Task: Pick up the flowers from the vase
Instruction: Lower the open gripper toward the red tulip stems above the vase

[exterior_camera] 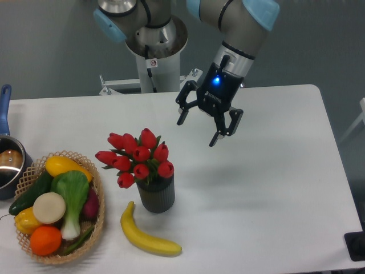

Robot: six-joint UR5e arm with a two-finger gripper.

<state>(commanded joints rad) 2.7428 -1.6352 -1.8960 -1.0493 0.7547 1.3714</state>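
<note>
Gripper [197,130] hovering wide open, holding nothing, over white table [274,188]. Flowers [137,157] sitting in vase [155,195] below-left of it. Grey floor showing behind.

Silver-grey arm with pale blue joint caps, black gripper [198,129] lit by a blue light

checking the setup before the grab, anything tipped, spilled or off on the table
Nothing stands out. The vase stands upright with the flowers in it, the banana lies beside it, and the open gripper is above the table, clear of everything.
</note>
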